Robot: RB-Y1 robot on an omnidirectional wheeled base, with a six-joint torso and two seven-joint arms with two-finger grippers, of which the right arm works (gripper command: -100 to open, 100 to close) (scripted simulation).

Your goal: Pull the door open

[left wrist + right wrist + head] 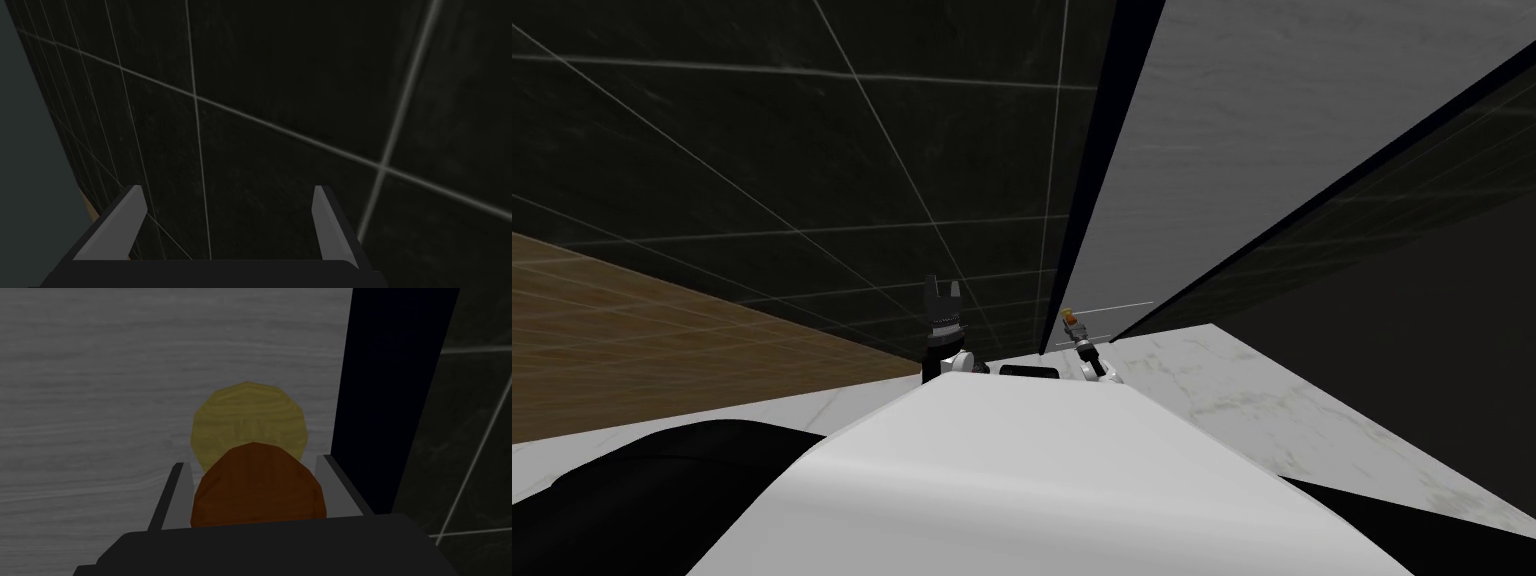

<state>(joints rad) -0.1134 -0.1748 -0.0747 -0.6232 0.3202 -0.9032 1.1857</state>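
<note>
Head view: the grey door (1212, 150) rises tall, with a dark frame strip (1092, 150) along its left edge and a dark tiled wall (812, 150) beyond that strip. The knob (1067, 316) sits low on the door, close to the frame strip. The right gripper (1071, 324) is at the knob. The left gripper (942, 298) is held up in front of the tiled wall, left of the door and apart from it. At the foot of the door lies a pale marble floor (1312, 400); a brown wooden wall stands further left, beside the tiled wall.

Left wrist view: the left gripper (225, 220) faces the tiled wall (300, 75). Its fingers (122, 222) stand apart with nothing between them.

Right wrist view: the right gripper (252, 463) is up against the door (100, 388), which shows a faint grey grain. Its fingers (334, 483) are clamped on the sides of the brown knob (257, 488). Behind the knob, flat on the door, is a round yellow plate (250, 415). The frame strip (390, 388) runs just beside the knob, and the tiled wall (475, 413) lies past the strip.
</note>
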